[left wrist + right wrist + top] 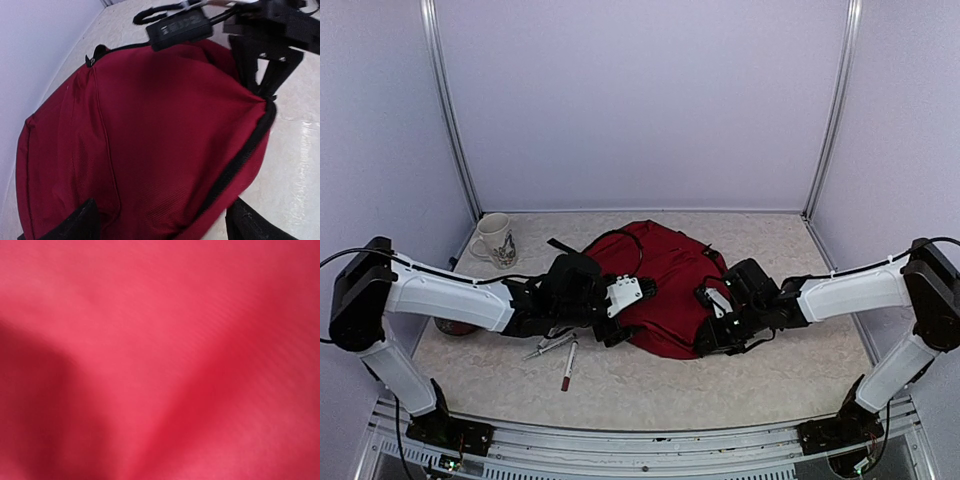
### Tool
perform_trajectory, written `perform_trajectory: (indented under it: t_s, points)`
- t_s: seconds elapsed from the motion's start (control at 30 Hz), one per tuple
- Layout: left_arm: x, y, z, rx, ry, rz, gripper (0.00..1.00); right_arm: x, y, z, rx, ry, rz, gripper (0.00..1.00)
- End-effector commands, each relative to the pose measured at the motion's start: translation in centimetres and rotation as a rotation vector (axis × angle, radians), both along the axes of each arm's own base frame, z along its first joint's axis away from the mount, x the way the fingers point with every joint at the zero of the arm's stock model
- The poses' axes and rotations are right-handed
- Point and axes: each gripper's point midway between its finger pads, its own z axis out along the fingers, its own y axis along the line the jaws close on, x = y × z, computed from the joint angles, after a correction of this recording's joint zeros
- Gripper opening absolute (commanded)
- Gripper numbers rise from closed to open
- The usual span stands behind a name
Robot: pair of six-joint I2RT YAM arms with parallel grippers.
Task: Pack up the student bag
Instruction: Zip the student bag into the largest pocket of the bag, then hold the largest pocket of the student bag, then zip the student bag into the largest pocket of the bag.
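Note:
The student bag (pixel 665 272), a dark-red backpack with black zipper trim, lies flat mid-table. My left gripper (pixel 632 293) is at its left side. In the left wrist view it (pixel 162 227) stands open, one black finger at each lower corner and the bag (pixel 150 130) filling the space between them. My right gripper (pixel 712 318) is at the bag's right front edge. The left wrist view shows it (pixel 264 90) shut on the zipper edge, pulling the fabric up into a peak. The right wrist view holds only blurred red fabric (pixel 160 360), with no fingers showing.
Two pens (pixel 552 346) and a red-tipped marker (pixel 567 366) lie on the table in front of my left arm. A patterned mug (pixel 496 240) stands at the back left. A dark round object (pixel 454 327) sits half hidden under my left forearm. Walls enclose three sides.

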Motion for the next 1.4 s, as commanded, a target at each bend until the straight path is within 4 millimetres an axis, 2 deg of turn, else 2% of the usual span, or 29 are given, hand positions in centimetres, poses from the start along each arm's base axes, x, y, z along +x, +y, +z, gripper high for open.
perform_trajectory:
  t_s: [0.0, 0.1, 0.27, 0.37, 0.47, 0.53, 0.6, 0.63, 0.77, 0.9, 0.93, 1.03, 1.1, 1.23, 1.37]
  points:
    - [-5.5, -2.3, 6.0, -0.174, -0.031, -0.220, 0.86, 0.4, 3.4, 4.8, 0.175, -0.034, 0.033, 0.00]
    - [-6.9, -2.9, 5.8, -0.182, 0.012, -0.260, 0.86, 0.3, 2.7, 5.5, 0.141, -0.051, 0.031, 0.00]
    - [-8.7, -5.1, 5.6, -0.197, 0.041, -0.323, 0.89, 1.7, -1.0, 5.8, -0.031, -0.100, -0.048, 0.00]
    - [-7.8, -6.5, 3.2, -0.125, 0.010, -0.278, 0.87, 2.6, -3.3, 6.5, -0.105, -0.135, -0.111, 0.00]
    - [-6.3, -8.4, 1.7, -0.065, -0.024, -0.216, 0.84, 2.6, -4.3, 7.0, -0.130, -0.155, -0.129, 0.00]
    - [-5.5, -9.3, 0.0, -0.011, -0.056, -0.183, 0.81, 2.6, -4.6, 7.0, -0.145, -0.158, -0.124, 0.00]
    - [-4.9, -10.0, -1.0, 0.022, -0.066, -0.174, 0.72, 2.9, -5.3, 6.6, -0.184, -0.164, -0.132, 0.00]
    - [-4.7, -10.2, -1.3, 0.033, -0.064, -0.169, 0.63, 3.1, -5.8, 6.4, -0.203, -0.162, -0.142, 0.00]
    - [-4.5, -10.0, -1.5, 0.033, -0.062, -0.153, 0.27, 4.5, -8.1, 6.8, -0.237, -0.181, -0.203, 0.00]
    - [-3.4, -8.6, -1.6, 0.036, -0.078, -0.107, 0.09, 5.8, -9.7, 8.1, -0.235, -0.216, -0.251, 0.00]
    - [-3.2, -8.3, -1.6, 0.041, -0.074, -0.097, 0.01, 6.1, -10.1, 8.4, -0.236, -0.218, -0.266, 0.00]
    - [-2.5, -7.4, -1.2, 0.033, -0.069, -0.075, 0.00, 7.4, -11.5, 8.7, -0.263, -0.250, -0.276, 0.00]
    - [-2.8, -6.6, -0.6, 0.024, -0.075, -0.083, 0.00, 8.7, -12.5, 9.0, -0.267, -0.270, -0.302, 0.00]
    - [-4.9, -5.4, 2.0, -0.031, -0.083, -0.157, 0.00, 12.1, -14.0, 9.4, -0.314, -0.315, -0.348, 0.00]
    - [-6.8, -5.1, 2.5, -0.011, -0.098, -0.203, 0.00, 14.5, -15.8, 8.1, -0.423, -0.302, -0.366, 0.00]
